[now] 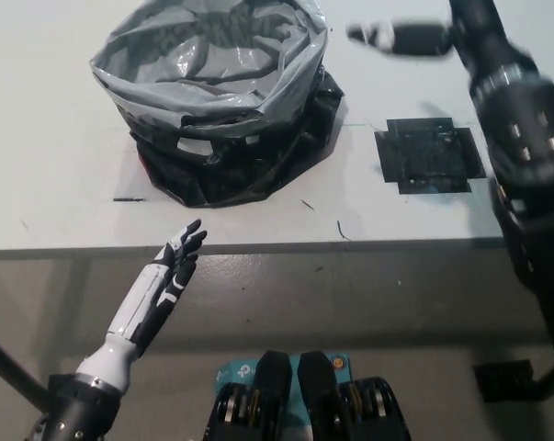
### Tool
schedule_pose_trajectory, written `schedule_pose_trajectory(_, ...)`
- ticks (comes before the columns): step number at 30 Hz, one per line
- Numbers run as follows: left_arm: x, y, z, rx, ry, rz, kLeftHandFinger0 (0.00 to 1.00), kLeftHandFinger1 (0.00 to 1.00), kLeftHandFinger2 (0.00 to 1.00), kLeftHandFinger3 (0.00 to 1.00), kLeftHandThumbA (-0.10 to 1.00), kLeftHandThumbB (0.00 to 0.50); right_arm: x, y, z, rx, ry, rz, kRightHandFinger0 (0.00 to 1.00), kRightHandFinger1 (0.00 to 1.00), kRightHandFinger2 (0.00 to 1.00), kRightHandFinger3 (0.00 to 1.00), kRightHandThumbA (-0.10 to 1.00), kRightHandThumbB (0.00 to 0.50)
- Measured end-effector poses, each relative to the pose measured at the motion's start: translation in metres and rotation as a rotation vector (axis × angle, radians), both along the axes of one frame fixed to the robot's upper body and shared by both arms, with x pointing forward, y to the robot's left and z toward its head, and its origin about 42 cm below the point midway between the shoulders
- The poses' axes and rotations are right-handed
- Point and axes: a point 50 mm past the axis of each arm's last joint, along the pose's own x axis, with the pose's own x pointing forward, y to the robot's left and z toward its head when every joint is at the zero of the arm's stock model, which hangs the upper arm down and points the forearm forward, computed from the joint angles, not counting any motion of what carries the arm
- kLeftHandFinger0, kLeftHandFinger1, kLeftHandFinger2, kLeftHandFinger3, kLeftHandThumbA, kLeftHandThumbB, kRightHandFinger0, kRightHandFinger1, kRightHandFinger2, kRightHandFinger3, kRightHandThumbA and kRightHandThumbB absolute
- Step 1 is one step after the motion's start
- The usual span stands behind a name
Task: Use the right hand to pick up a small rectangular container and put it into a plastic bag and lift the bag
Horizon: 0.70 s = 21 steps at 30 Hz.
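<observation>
At upper right, the blurred right hand, grip unreadable, seems beside the plastic bag, which next needs grasping and lifting.

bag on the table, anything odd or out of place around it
The bag stands open and upright, nothing spilled. Black tape patch lies on the table beside it. No rectangular container is visible; the bag's inside isn't clear.
</observation>
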Motion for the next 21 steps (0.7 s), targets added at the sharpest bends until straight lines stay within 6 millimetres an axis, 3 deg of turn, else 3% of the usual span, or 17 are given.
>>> schedule_pose_trajectory(3, 0.002, 0.0, 0.002, 0.0, -0.006, -0.001, 1.0, 1.0, 1.0, 1.0, 0.94, 0.242, -0.017, -0.015, -0.021, 0.025, 0.013, -0.007, 1.0, 1.0, 1.0, 1.0, 1.0, 0.337)
schedule_pose_trajectory(10, 0.01, 0.0, 0.005, -0.002, -0.01, 0.003, 1.0, 1.0, 1.0, 1.0, 0.96, 0.212, -0.086, -0.041, -0.084, 0.08, 0.02, 0.004, 1.0, 1.0, 1.0, 1.0, 1.0, 0.312)
schedule_pose_trajectory(11, 0.011, 0.0, 0.006, -0.002, -0.01, 0.003, 1.0, 1.0, 1.0, 1.0, 0.95, 0.215, -0.091, -0.042, -0.089, 0.083, 0.023, 0.005, 1.0, 1.0, 1.0, 1.0, 1.0, 0.249)
schedule_pose_trajectory(13, 0.012, 0.001, 0.005, -0.002, -0.009, 0.004, 1.0, 1.0, 1.0, 1.0, 0.95, 0.216, -0.105, -0.045, -0.107, 0.092, 0.04, 0.004, 1.0, 1.0, 1.0, 1.0, 1.0, 0.246)
schedule_pose_trajectory(14, 0.012, 0.001, 0.005, -0.003, -0.007, 0.004, 1.0, 1.0, 1.0, 1.0, 0.94, 0.215, -0.11, -0.045, -0.114, 0.096, 0.049, 0.002, 1.0, 1.0, 1.0, 1.0, 1.0, 0.225)
schedule_pose_trajectory(15, 0.012, 0.001, 0.004, -0.003, -0.005, 0.005, 1.0, 1.0, 1.0, 1.0, 0.92, 0.211, -0.115, -0.046, -0.121, 0.102, 0.055, 0.002, 1.0, 1.0, 1.0, 1.0, 1.0, 0.244)
schedule_pose_trajectory(17, 0.012, 0.001, 0.004, -0.004, -0.003, 0.005, 1.0, 1.0, 1.0, 1.0, 0.92, 0.22, -0.121, -0.046, -0.132, 0.11, 0.067, 0.001, 1.0, 1.0, 1.0, 1.0, 1.0, 0.226)
schedule_pose_trajectory(18, 0.011, 0.001, 0.003, -0.005, 0.0, 0.006, 1.0, 1.0, 1.0, 1.0, 0.92, 0.22, -0.125, -0.046, -0.141, 0.116, 0.08, -0.003, 1.0, 1.0, 1.0, 1.0, 1.0, 0.247)
schedule_pose_trajectory(21, 0.008, 0.002, -0.001, -0.007, 0.011, 0.009, 1.0, 1.0, 1.0, 1.0, 0.9, 0.227, -0.13, -0.049, -0.16, 0.116, 0.112, -0.017, 1.0, 1.0, 1.0, 1.0, 0.9, 0.234)
